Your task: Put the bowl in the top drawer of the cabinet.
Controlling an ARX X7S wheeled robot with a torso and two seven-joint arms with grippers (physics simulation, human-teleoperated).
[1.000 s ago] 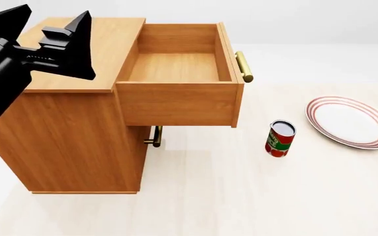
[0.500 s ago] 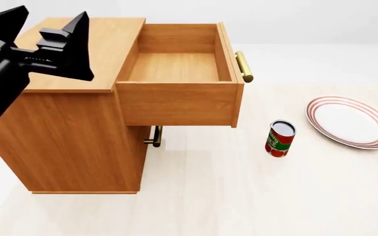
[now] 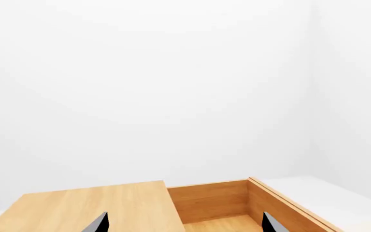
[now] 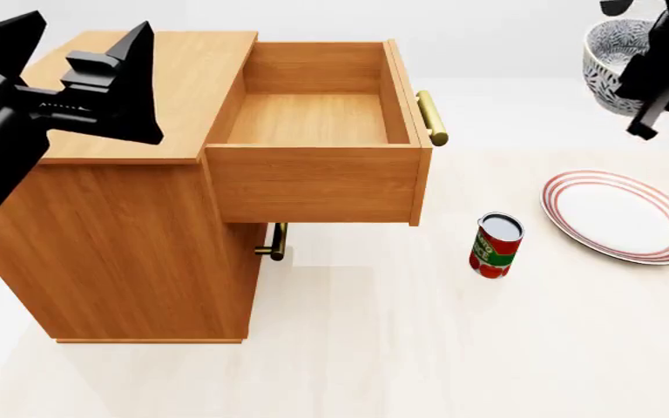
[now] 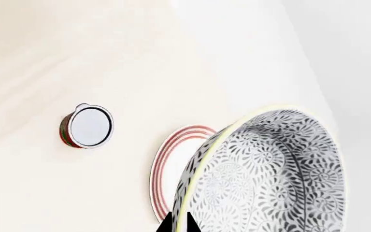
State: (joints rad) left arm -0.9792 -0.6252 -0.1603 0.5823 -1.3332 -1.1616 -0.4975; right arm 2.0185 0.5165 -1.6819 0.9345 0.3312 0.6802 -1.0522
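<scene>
Newly raised right end effector point(image 4: 658, 65) apparently grips bowl point(image 4: 609, 63).

Bowl point(image 5: 269, 179) white, dark speckled; cabinet point(image 4: 137, 218) light brown; plate point(image 4: 619, 216) red-rimmed white.

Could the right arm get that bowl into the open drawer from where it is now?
Probably yes. The right gripper holds the bowl aloft, the top drawer stands pulled out and bare, and nothing lies between; the can sits lower down.

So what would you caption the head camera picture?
Right gripper carries the speckled bowl above the plate, top drawer open.
</scene>
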